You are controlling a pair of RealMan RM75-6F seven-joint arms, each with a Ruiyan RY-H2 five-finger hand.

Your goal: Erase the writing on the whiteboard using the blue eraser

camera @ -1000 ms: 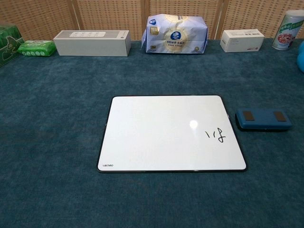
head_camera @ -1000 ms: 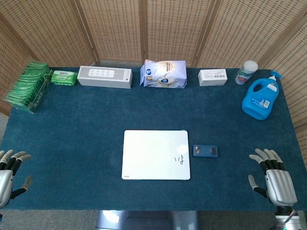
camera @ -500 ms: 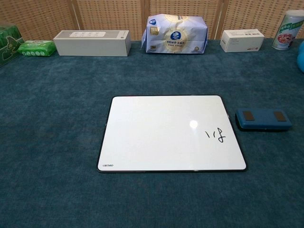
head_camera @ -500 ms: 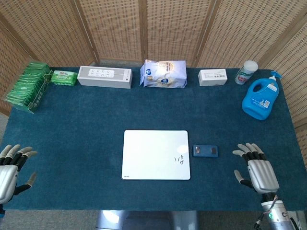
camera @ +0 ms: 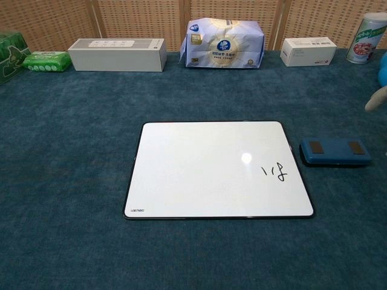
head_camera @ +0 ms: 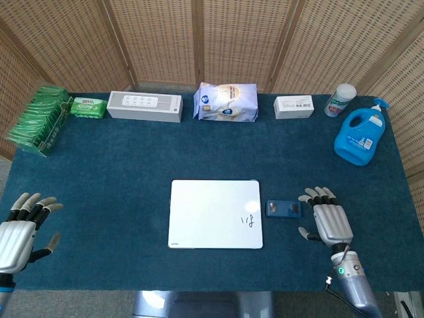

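Blue eraser (head_camera: 283,209) sat flat on the surface, just beside the right edge of the whiteboard (head_camera: 215,213), untouched. Writing (head_camera: 249,221) was a small scribble in the board's lower right corner, nearest the eraser.

Change over the last second: right hand (head_camera: 326,220) moved in from the far right edge and forward, ending just to the right of the eraser, near it but not touching. Fingers (head_camera: 322,195) were spread, released, holding nothing. In the chest view only a fingertip showed at the right frame edge. Left hand (head_camera: 22,228) crept slightly inward at the near left corner, fingers also splayed and empty, well apart from the board.

Read: this looked like the approach to the pickup, with grasp not yet started and no erasing done. Right hand likely needed to shift left over the eraser and close on its long sides.

Surface (head_camera: 132,159) was covered in dark teal cloth. Back edge held green packets (head_camera: 38,119), a white box (head_camera: 144,105), a tissue pack (head_camera: 226,101), a small carton (head_camera: 293,106), a canister (head_camera: 340,99) and a blue detergent bottle (head_camera: 360,136). Woven bamboo screens (head_camera: 238,40) closed off the room behind.
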